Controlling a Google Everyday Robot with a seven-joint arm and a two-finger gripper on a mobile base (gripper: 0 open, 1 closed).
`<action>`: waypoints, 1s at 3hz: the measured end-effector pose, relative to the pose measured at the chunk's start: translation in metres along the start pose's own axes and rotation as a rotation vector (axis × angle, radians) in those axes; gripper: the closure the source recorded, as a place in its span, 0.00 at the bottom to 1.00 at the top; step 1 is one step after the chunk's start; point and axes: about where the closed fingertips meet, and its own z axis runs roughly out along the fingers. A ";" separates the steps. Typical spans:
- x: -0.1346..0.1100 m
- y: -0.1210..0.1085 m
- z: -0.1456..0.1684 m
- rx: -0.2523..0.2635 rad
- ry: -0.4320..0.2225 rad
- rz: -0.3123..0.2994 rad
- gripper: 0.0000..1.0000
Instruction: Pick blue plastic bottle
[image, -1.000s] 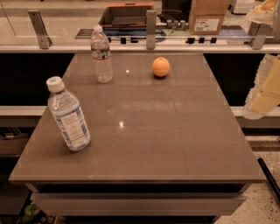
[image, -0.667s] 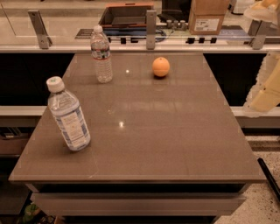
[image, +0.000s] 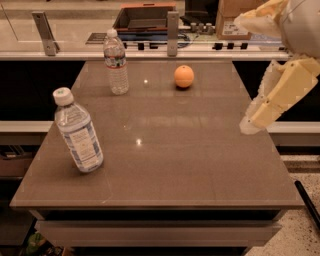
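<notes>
The claw (image: 253, 121), a cream-coloured assembly, hangs at the right edge of the view. It reaches down and leftward from the arm's bulkier pale housing (image: 295, 22) in the upper right corner. Its lower tip sits over the right rim of the surface (image: 200, 160), above the dark gap beside it, and touches nothing. Whether the claw is spread or pressed together I cannot tell from this angle, but it holds nothing. Nearest to it on the brown, glossy surface is an orange (image: 184, 76), resting toward the far side, a little right of centre. Left of the orange, also toward the far side, stands a slim clear bottle (image: 116, 62) with a dark and reddish label and a white cap. The blue plastic bottle (image: 80, 137) is well apart from the claw, across the surface near the front left corner. It stands on its base, with its white cap leaning toward the upper left in this view and its blue-and-white label facing the camera. It touches neither the orange nor the slim bottle. Beyond the surface runs a pale counter with two metal posts (image: 172, 32), a dark tray (image: 145, 17) and a cardboard box (image: 232, 20). Speckled floor (image: 280, 245) shows at the lower right.
</notes>
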 end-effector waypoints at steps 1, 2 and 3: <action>-0.030 0.009 0.027 -0.074 -0.119 -0.014 0.00; -0.057 0.020 0.053 -0.141 -0.231 -0.001 0.00; -0.083 0.026 0.077 -0.194 -0.321 0.026 0.00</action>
